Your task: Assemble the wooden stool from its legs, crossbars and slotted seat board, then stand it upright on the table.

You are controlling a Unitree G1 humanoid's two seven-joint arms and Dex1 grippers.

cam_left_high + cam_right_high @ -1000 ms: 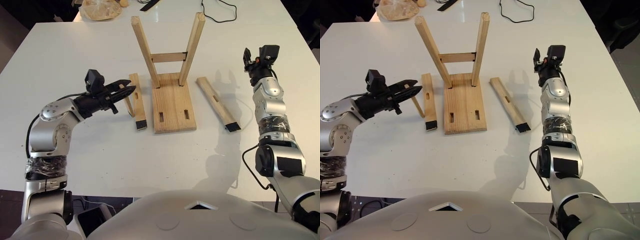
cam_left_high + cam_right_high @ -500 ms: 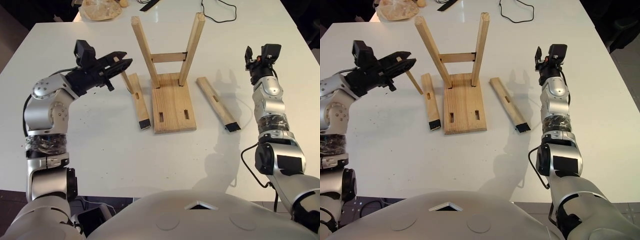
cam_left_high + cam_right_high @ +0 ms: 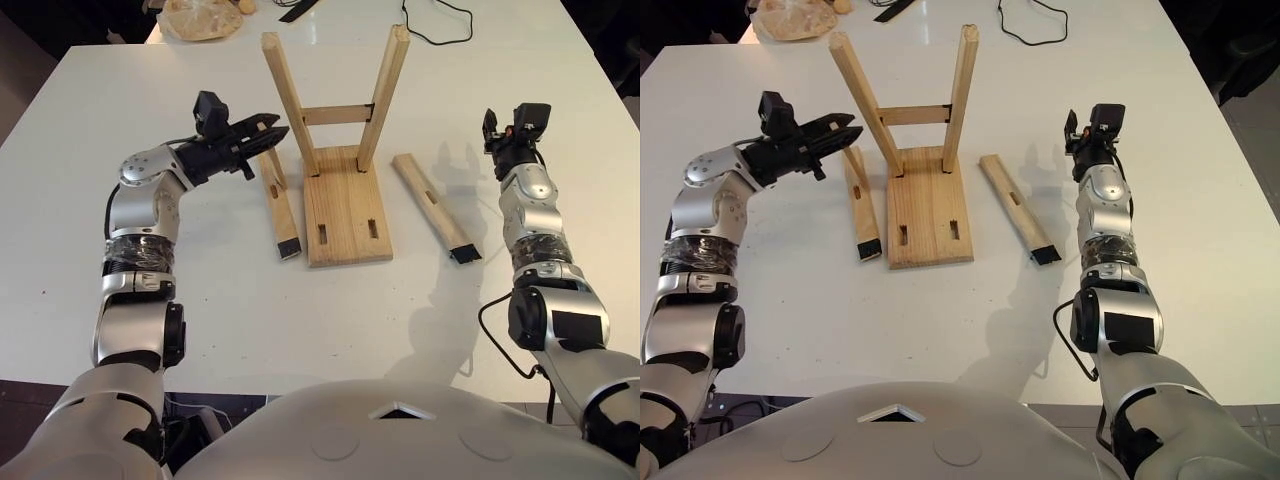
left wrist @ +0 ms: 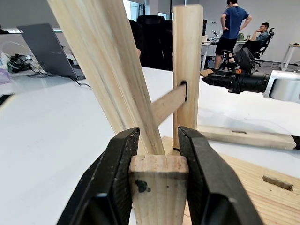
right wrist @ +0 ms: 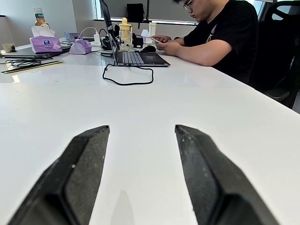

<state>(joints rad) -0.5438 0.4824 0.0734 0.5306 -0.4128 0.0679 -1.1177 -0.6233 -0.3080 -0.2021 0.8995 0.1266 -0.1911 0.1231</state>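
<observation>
The left gripper (image 3: 272, 130) was clamped on the end of a short crossbar (image 4: 158, 183), just left of the upright legs (image 3: 283, 95) slotted into the seat board (image 3: 345, 230) at mid-table. One loose leg (image 3: 283, 215) lay left of the board and another loose leg (image 3: 437, 208) lay right of it. At the far right, the right gripper (image 5: 140, 130) hung above the table (image 3: 250, 300), fingers spread and empty.
</observation>
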